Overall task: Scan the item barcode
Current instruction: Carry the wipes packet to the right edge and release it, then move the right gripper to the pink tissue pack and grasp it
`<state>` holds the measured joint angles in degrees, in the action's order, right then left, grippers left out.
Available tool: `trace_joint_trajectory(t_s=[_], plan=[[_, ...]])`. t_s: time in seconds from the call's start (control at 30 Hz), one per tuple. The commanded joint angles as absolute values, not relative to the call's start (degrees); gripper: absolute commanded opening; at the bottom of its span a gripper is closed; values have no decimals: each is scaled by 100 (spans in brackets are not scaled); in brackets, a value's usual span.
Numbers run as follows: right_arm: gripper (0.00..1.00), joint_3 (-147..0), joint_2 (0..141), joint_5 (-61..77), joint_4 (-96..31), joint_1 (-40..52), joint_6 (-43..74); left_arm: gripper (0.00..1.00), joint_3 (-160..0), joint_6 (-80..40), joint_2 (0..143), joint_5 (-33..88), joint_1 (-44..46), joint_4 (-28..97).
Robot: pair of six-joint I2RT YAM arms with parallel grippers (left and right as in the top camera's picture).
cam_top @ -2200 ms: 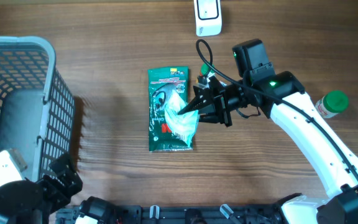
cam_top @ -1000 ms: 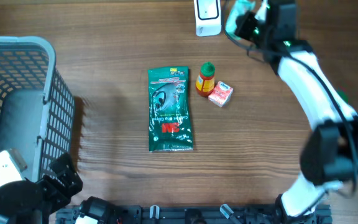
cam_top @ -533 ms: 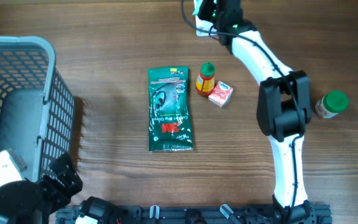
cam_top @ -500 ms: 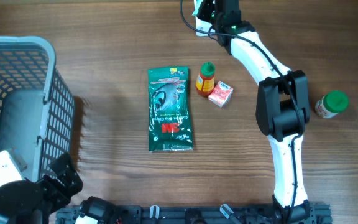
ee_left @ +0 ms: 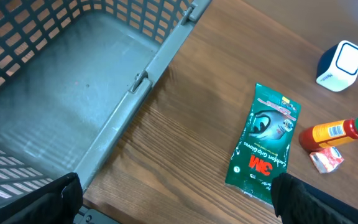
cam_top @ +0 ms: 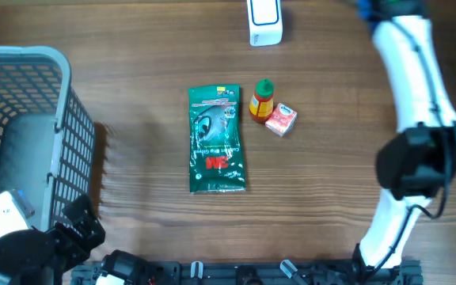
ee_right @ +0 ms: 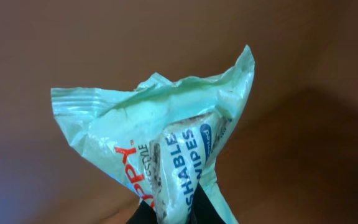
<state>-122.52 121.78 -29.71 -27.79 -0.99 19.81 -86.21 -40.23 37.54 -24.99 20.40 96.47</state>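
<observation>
My right gripper [ee_right: 169,215] is shut on a pale green wipes packet [ee_right: 166,140], which fills the right wrist view and hangs crumpled against a blurred brown background. No barcode shows on the side I see. From overhead the right arm [cam_top: 410,71] shows; it runs off the top edge, so gripper and packet are out of that view. The white scanner [cam_top: 264,22] stands at the table's far edge, also visible as the scanner [ee_left: 340,64] from the left wrist. My left gripper [ee_left: 179,205] is open and empty at the near left corner, beside the basket.
A grey basket [cam_top: 22,134] takes up the left side. Mid-table lie a green 3M packet [cam_top: 216,140], an orange bottle with a green cap [cam_top: 261,100] and a small pink carton [cam_top: 281,119].
The right arm has swung from over the scanner to the far right, carrying its gripper and the packet out of the overhead view. The left arm has not moved.
</observation>
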Motion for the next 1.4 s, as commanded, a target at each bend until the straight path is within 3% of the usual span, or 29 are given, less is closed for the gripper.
trace_joint_trajectory(t_s=[0.0, 0.2, 0.33, 0.37, 0.4, 0.43, 0.47, 0.53, 0.67, 0.87, 1.03, 1.23, 1.37], plan=[[5, -12213, 12350, -3566, -3524, -1245, 1804, 100, -8630, -4097, 3750, -2534, 2016, 9649], [5, -12206, 13310, -2665, -4604, -3063, 1653, 100, -8630, -4097, 3750, -2534, 2016, 9649], [4, -12206, 13716, -1444, -5028, -3647, 1741, 100, -8630, -4097, 3750, -2534, 2016, 9649], [11, -12208, 13716, -1367, -5052, -3701, 1879, 100, -8630, -4097, 3750, -2534, 2016, 9649], [32, -12254, 13655, -1361, -5153, -3752, 2016, 100, -8630, -4097, 3750, -2534, 2016, 9649], [96, -12387, 13513, -1361, -5280, -3780, 2086, 100, -8630, -4097, 3750, -2534, 2016, 9649], [100, -12540, 13343, -1352, -5380, -3782, 2110, 100, -8630, -4097, 3750, -2534, 2016, 9649], [100, -12905, 12908, -998, -5599, -3782, 2174, 100, -8630, -4097, 3750, -2534, 2016, 9649], [100, -13253, 11668, 993, -5878, -3673, 2593, 100, -8630, -4097, 3750, -2534, 2016, 9649], [100, -13253, 10414, 1267, -6954, -2860, 3256, 100, -8630, -4095, 3750, -2534, 2016, 9649], [100, -13161, 10287, 2486, -8108, -1898, 4206, 100, -8630, -4097, 3750, -2534, 2016, 9649], [98, -12438, 10333, 1776, -9063, -652, 4211, 100, -8630, -4097, 3750, -2534, 2016, 9647], [88, -10982, 10335, 1033, -8517, 292, 4222, 100, -8630, -4097, 3750, -2534, 2016, 9649]])
